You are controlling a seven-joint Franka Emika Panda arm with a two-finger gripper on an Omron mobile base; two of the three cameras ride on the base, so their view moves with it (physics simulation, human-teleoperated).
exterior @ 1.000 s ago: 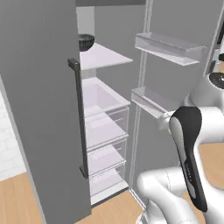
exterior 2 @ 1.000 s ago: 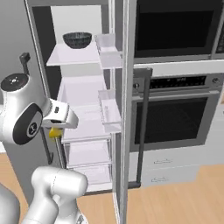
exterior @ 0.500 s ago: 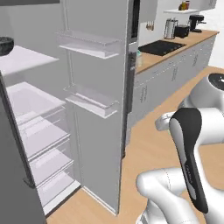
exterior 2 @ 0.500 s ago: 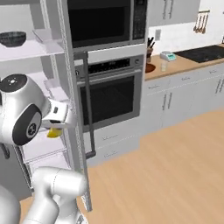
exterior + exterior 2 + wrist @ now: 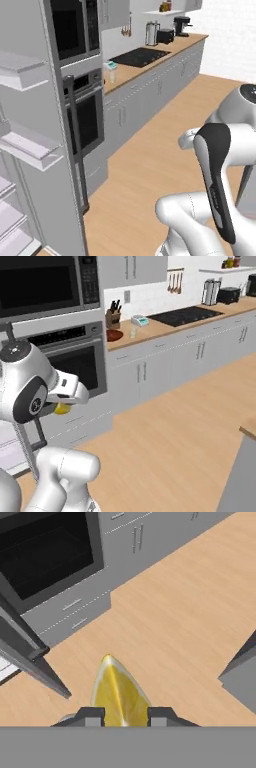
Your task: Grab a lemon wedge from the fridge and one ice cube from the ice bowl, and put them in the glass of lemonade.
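Observation:
A bright yellow lemon wedge [image 5: 119,694] sits between the fingertips of my gripper [image 5: 122,716], which is shut on it. From the right base view the lemon wedge [image 5: 62,408] shows just under the white hand, with the gripper [image 5: 63,405] held at chest height in front of the oven. The fridge [image 5: 35,150] stands open at the left, its door bins facing me; its dark door edge [image 5: 27,654] crosses the hand view. On the far counter a reddish-brown ice bowl [image 5: 114,335] sits by the knife block, with a small glass of lemonade [image 5: 132,333] to its right.
A wall oven [image 5: 75,363] and microwave [image 5: 45,281] stand beside the fridge. Grey cabinets and a counter with a cooktop [image 5: 185,315] run to the right. Open wooden floor [image 5: 165,431] lies ahead. An island corner [image 5: 247,432] juts in at the right.
The whole picture has swung right, so the camera has turned from the fridge's inside toward the oven and counter. The lemon wedge stays in the gripper.

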